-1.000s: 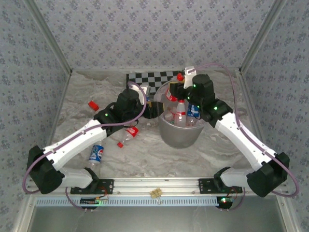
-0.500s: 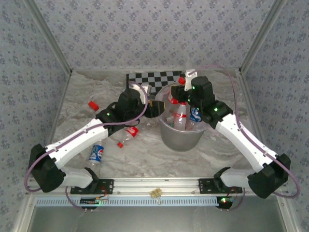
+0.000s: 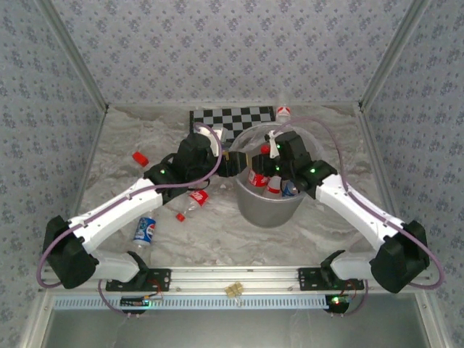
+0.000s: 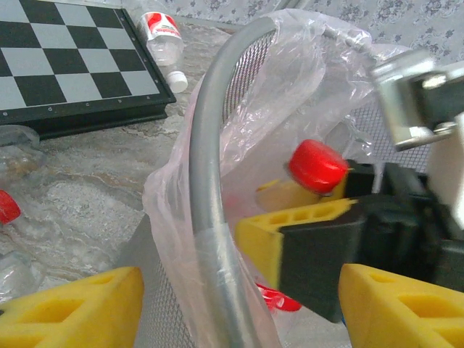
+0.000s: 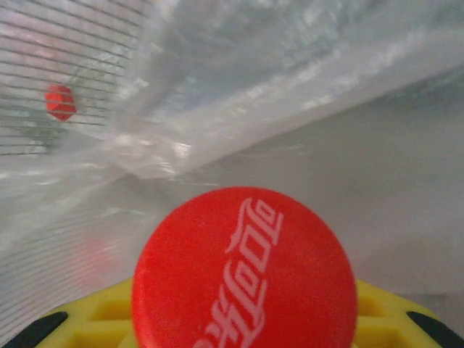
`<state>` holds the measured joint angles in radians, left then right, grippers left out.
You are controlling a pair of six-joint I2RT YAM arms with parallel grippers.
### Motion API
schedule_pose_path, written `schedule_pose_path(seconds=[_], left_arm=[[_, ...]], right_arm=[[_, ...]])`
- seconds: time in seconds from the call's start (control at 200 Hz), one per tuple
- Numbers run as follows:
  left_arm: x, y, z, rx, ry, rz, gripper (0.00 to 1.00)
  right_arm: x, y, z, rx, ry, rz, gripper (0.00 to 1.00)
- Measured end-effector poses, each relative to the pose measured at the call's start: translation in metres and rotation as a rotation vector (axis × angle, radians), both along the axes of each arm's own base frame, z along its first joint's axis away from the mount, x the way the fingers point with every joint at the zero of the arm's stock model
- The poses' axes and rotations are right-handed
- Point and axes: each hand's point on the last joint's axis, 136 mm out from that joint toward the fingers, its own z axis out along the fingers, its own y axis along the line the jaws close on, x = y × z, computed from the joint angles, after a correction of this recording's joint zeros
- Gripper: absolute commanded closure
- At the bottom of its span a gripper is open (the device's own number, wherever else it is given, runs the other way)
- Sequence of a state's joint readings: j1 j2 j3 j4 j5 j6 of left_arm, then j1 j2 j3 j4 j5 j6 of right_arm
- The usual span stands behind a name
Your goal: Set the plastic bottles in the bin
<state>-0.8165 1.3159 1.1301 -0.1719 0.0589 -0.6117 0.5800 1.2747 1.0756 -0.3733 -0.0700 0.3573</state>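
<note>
The bin [image 3: 270, 206] is a grey mesh bucket lined with a clear bag, standing mid-table. My right gripper [image 3: 264, 161] hangs over its opening, shut on a plastic bottle with a red Coca-Cola cap [image 5: 243, 272]; that cap [image 4: 317, 165] is below the rim. Other bottles [image 3: 281, 187] lie inside the bin. My left gripper [image 4: 243, 304] is open, one yellow finger [image 4: 72, 312] on each side of the bin's left rim [image 4: 210, 181]. A red-label bottle [image 3: 193, 202] and a blue-label bottle [image 3: 145, 230] lie on the table to the left.
A checkerboard [image 3: 232, 116] lies behind the bin, with one bottle [image 3: 283, 111] at its right end and another [image 4: 163, 32] beside it. A loose red cap [image 3: 139, 156] sits at far left. The arms flank the bin closely.
My right gripper has carried the red-capped bottle from the bin's far rim forward and down over the opening. The left arm has stayed at the rim.
</note>
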Motion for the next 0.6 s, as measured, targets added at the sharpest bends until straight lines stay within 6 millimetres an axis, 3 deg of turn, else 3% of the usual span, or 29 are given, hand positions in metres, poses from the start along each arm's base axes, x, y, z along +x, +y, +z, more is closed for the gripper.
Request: schedule_pose_path(seconds=[0.12, 0.205, 0.365, 0.6], left_arm=[[0.0, 0.001, 0.001, 0.0, -0.003, 0.004, 0.29], [0.0, 0.002, 0.001, 0.004, -0.003, 0.007, 0.29], [0.0, 0.006, 0.002, 0.016, -0.012, 0.008, 0.29], [-0.002, 0.009, 0.004, 0.045, -0.019, 0.0, 0.26]], right_arm=[[-0.004, 0.0, 0.041, 0.018, -0.035, 0.026, 0.42], [-0.005, -0.003, 0.074, 0.038, -0.083, 0.031, 0.35], [-0.011, -0.012, 0.107, 0.035, -0.124, 0.035, 0.35], [-0.012, -0.034, 0.098, -0.02, -0.076, -0.003, 0.45]])
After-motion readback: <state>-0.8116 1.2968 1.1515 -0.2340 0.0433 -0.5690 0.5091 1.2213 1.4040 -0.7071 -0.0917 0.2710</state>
